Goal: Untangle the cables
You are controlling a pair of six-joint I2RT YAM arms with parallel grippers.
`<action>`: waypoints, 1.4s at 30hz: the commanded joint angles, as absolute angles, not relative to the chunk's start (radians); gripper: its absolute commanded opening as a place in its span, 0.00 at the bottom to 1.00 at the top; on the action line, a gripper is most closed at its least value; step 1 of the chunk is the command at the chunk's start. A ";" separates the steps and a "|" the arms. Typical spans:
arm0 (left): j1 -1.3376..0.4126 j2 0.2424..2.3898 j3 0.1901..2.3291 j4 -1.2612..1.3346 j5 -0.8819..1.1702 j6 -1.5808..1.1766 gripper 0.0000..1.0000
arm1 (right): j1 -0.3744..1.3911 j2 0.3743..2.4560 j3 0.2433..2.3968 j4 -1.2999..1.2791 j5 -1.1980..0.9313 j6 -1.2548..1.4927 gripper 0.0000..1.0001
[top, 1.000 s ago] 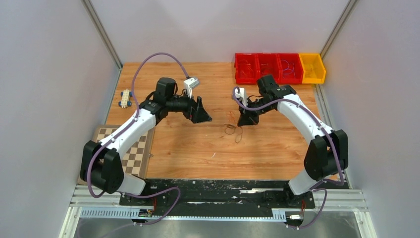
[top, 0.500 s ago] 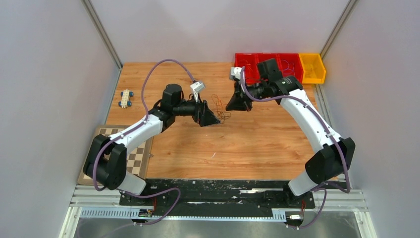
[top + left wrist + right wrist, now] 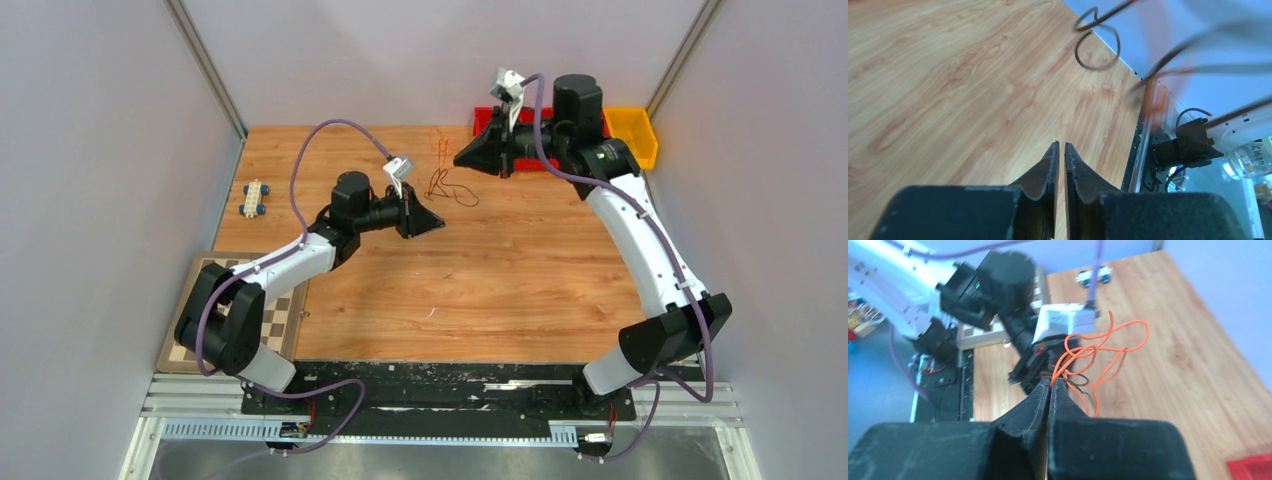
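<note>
Cables pinched in the right gripper, left gripper clenched on nothing

Cables (image 3: 440,178) dangle as a small loose bundle from the tips of the right gripper (image 3: 458,161), which is clamped on them. In the right wrist view, the two fingers of the right gripper (image 3: 1050,383) are pressed flat together. The orange strands of the cables (image 3: 1088,351) rise straight out of the seam between the fingers and fan into open curls just beyond the tips. Thinner dark strands are looped among them.

The right gripper is held well above the worktop (image 3: 500,280) and points toward the left gripper (image 3: 442,223). From above, the bundle lies between the two grippers, close under the right one and a little beyond the nose of the left one. One orange end sticks up past the right gripper's tips, and a dark loop trails off to the side. Whether the lowest loop touches the worktop cannot be told.

The left gripper (image 3: 1060,145) is clenched, with only a thin slit between its fingers and nothing visible in it. A dark ring of the cables (image 3: 1096,68) hangs in the air ahead of and above it, apart from its tips, and the other strands are blurred.

Behind the right gripper stand red bins (image 3: 487,120) and a yellow bin (image 3: 634,140). Far to the left gripper's outer side lie a toy car (image 3: 253,198) and a chessboard (image 3: 272,312)
</note>
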State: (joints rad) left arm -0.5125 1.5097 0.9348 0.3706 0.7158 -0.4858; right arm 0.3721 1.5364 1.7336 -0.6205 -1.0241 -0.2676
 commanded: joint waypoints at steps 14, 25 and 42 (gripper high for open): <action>-0.471 1.385 0.915 0.618 0.650 -0.534 1.00 | 0.225 1.454 1.700 -0.127 -0.927 0.240 0.00; -0.548 1.566 1.175 0.711 0.477 -0.737 1.00 | 0.283 1.422 1.594 -0.011 -0.853 0.386 0.00; -0.550 1.647 1.198 0.711 0.461 -0.828 0.29 | 0.352 1.356 1.574 0.048 -0.561 0.441 0.00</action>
